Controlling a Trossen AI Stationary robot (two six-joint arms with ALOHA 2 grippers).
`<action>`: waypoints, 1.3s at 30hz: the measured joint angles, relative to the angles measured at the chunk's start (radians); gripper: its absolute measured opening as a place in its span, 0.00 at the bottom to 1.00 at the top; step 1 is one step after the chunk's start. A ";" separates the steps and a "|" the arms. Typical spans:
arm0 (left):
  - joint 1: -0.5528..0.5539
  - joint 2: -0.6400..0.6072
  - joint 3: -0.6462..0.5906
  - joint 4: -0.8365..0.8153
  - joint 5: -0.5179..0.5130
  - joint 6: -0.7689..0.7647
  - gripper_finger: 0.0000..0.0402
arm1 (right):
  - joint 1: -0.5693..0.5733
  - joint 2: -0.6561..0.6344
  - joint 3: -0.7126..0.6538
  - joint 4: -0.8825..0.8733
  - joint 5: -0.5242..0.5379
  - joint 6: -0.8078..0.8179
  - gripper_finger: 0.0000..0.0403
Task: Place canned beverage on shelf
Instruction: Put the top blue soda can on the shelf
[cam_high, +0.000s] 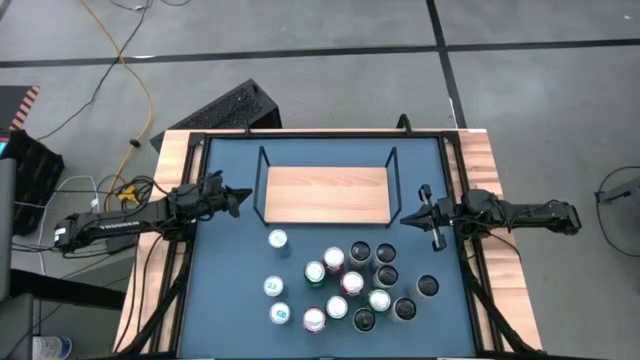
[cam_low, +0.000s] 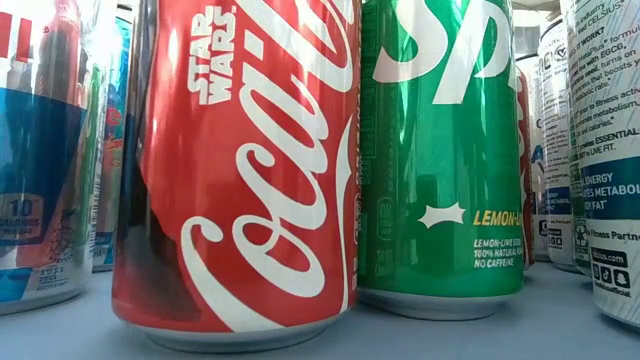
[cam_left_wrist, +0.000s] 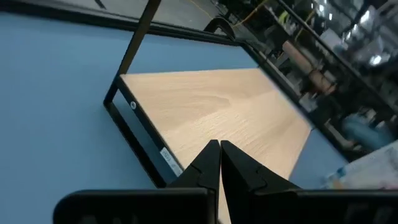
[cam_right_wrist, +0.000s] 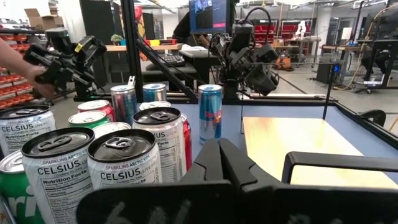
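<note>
Blue tabletop (cam_high: 230, 260), seen from above, with a wooden border. Light-wood shelf (cam_high: 325, 194) with thin black wire rails, bare, lying between the two sets of jaws. Cluster of upright beverage cans (cam_high: 350, 285) on the near half of the table, just beside and below the right jaws, farther from the left jaws. Left gripper (cam_high: 243, 197) at the shelf's left end, jaws pressed together, holding nothing. Right gripper (cam_high: 424, 210) at the shelf's right end, jaws likewise together and empty.

From table height: red cola can (cam_low: 240, 170) and green lemon-lime can (cam_low: 440, 150), standing side by side, almost touching. From the right wrist: white Celsius cans (cam_right_wrist: 124, 162) nearest the closed jaws, a slim blue can (cam_right_wrist: 210, 112) standing apart behind.

Likely handling: smooth, slippery painted aluminium, thin-walled and easily dented if squeezed hard; fairly heavy if full. Best taken across the round body at mid-height, jaws first spread wide. Packed neighbours leave little finger room, so an outlying can such as the lone one (cam_high: 278, 238) closest to the shelf looks easiest.
</note>
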 joint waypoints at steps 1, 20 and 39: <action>0.000 0.000 0.000 0.012 0.003 -0.034 0.00 | 0.000 0.000 0.000 0.005 0.000 0.000 0.00; -0.081 0.025 0.374 0.229 0.147 0.223 0.00 | 0.000 0.000 0.090 0.385 0.086 0.097 0.00; -0.100 0.498 0.979 0.349 0.223 0.443 0.12 | 0.000 0.049 0.494 0.426 0.213 -0.017 0.10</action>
